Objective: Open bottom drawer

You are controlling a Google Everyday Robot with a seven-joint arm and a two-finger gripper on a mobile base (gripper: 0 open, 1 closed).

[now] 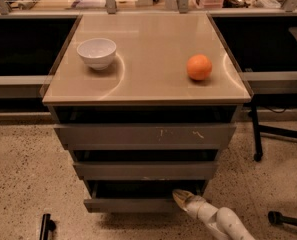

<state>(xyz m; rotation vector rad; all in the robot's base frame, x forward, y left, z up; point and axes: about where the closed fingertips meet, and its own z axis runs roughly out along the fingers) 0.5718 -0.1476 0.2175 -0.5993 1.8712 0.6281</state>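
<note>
The bottom drawer (133,204) is the lowest and narrowest grey front of the cabinet, with a dark gap above its top edge. My gripper (181,196) comes in from the lower right on a white arm (223,223). Its tip sits at the drawer's top edge, near the right end of the front. The drawer's inside is hidden in shadow.
The middle drawer (145,171) and the top drawer (145,135) with pale scratches sit above. A white bowl (96,52) and an orange (199,67) rest on the cabinet top (148,79). A chair base (283,134) stands at the right, and a dark object (46,226) lies on the floor at lower left.
</note>
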